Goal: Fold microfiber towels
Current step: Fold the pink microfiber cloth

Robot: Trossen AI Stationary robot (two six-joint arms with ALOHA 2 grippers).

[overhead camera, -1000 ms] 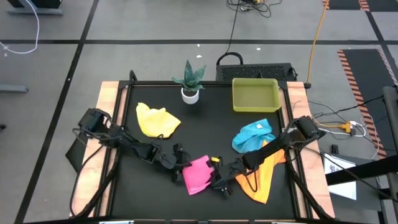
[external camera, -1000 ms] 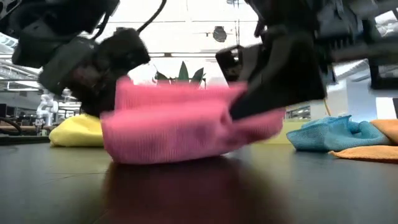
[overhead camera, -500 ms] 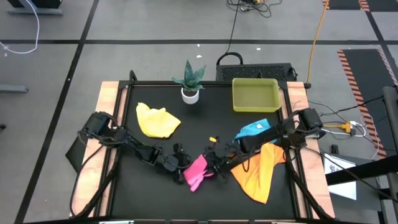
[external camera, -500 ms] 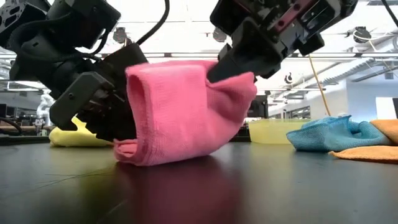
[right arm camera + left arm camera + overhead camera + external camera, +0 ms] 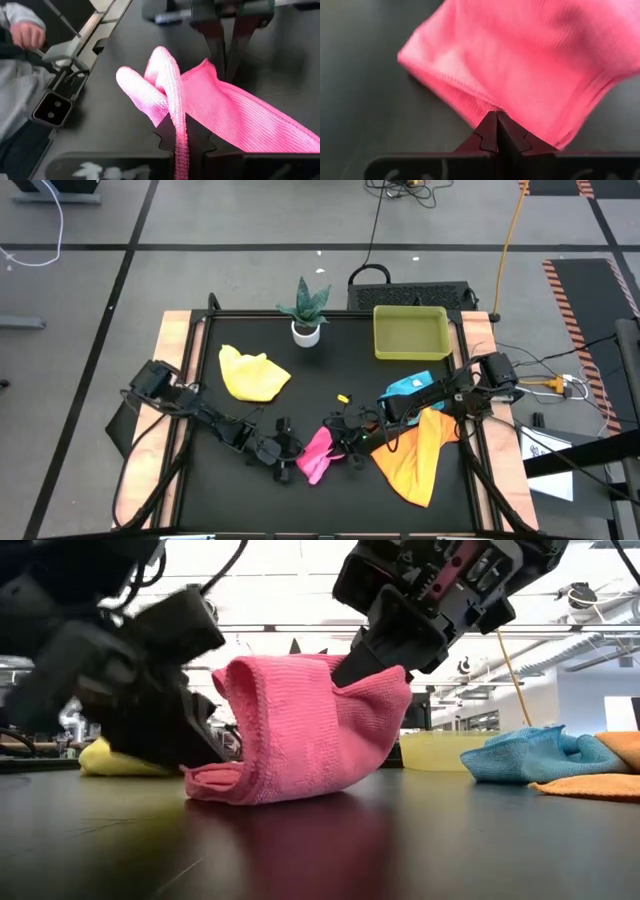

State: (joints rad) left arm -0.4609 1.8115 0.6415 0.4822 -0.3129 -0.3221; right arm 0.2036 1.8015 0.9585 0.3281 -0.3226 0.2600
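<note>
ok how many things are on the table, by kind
towels: 4 (yellow, pink, blue, orange)
tray: 1
potted plant: 1
small yellow bit, too small to tell what: 1
total: 7

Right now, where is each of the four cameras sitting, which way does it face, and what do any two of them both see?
High view: above the table, facing straight down; both arms meet at the pink towel.
Low view: at tabletop height, facing level across; both arms drop in onto the pink towel.
Left wrist view: on the left arm, looking past the left gripper, shut on the towel's edge.
Right wrist view: on the right arm, looking past the right gripper, shut on a raised fold.
Shared: all four show the pink towel; high and low views also share the yellow towel.
</note>
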